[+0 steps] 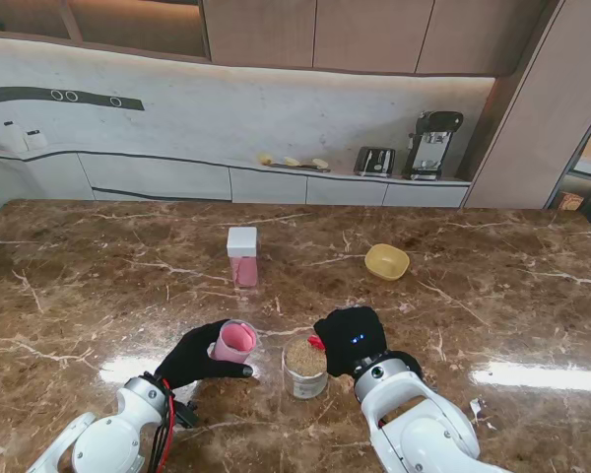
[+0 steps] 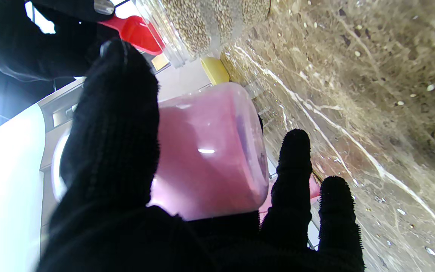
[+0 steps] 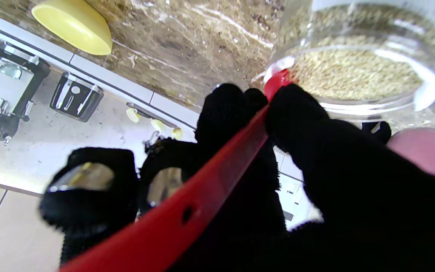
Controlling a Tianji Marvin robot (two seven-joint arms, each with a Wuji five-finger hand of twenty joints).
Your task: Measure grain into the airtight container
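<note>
- my left hand [image 1: 192,357] is wrapped around one pink cup [image 1: 234,341], tilted so its mouth faces up and to the right; in the left wrist view my thumb [image 2: 115,124] lies across the cup [image 2: 210,151] and two fingers [image 2: 293,177] curl round its other side.
- my right hand [image 1: 350,340] is closed on one red scoop [image 1: 316,342]; in the right wrist view the long red handle [image 3: 187,211] is pinched between thumb and fingers, running toward the jar.
- one clear jar [image 1: 304,369] of grain stands on the table [image 1: 98,286] between my two hands, just beside each. it is open and nearly full of tan grain [image 3: 349,71].
- the scoop's bowl [image 2: 136,32] sits at the jar's rim; i cannot tell how much grain it carries.
- one airtight container [image 1: 242,256], pink with a white lid, stands upright farther from me, well apart from both hands, lid on.
- one yellow bowl [image 1: 387,261] sits farther from me and to the right, alone on the marble.
- a few loose grains [image 2: 398,102] lie scattered on the table near the jar.
- on the back counter: one toaster [image 1: 374,161], one coffee machine [image 1: 431,144], and three small pale pieces [image 1: 294,162] in a row; i cannot tell what they are.
- counted: two hands, both full; one cup, one scoop, one jar, one container, one bowl.
</note>
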